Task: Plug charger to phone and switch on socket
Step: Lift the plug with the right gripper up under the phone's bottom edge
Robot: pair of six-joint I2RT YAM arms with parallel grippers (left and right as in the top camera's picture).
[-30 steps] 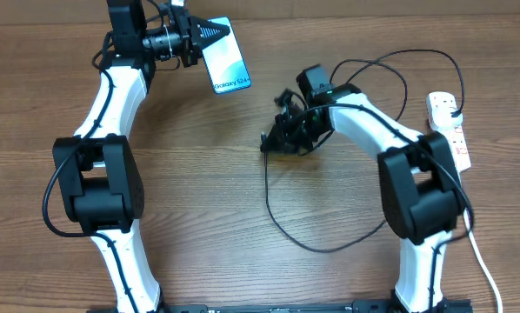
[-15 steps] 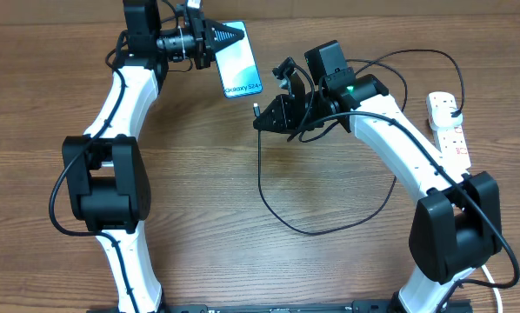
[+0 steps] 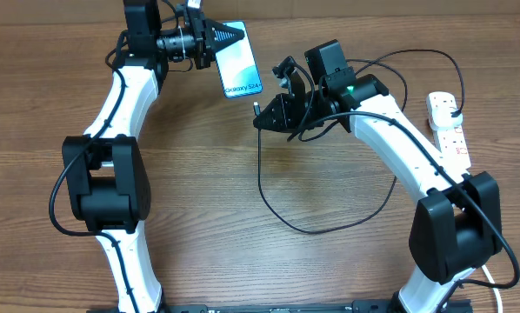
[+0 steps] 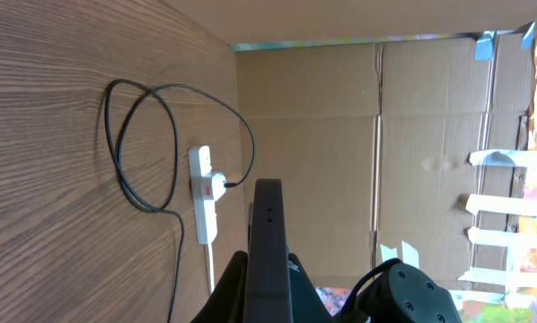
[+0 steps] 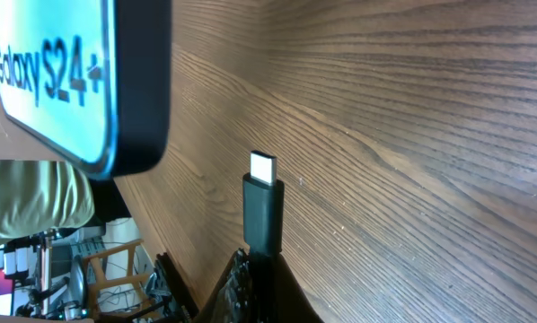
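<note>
The phone (image 3: 241,69) is lifted above the table (image 3: 199,217), its light blue screen with the words "Galaxy S24" turned up to the overhead camera. The left gripper (image 3: 236,36) is closed on the phone's far end and carries it. Near the phone's free end, but not touching it, we see the small connector tip of the charger (image 3: 256,110). The right gripper (image 3: 264,116) is closed on the black connector body, and in the right wrist view the metal tip stands out of the fingers and points toward the phone's edge. From there the thin black cable hangs down, makes a wide loop on the table nearer the robot than the phone, and runs on to the socket (image 3: 449,130). The socket lies flat, well apart from the phone, on the right arm's side.
</note>
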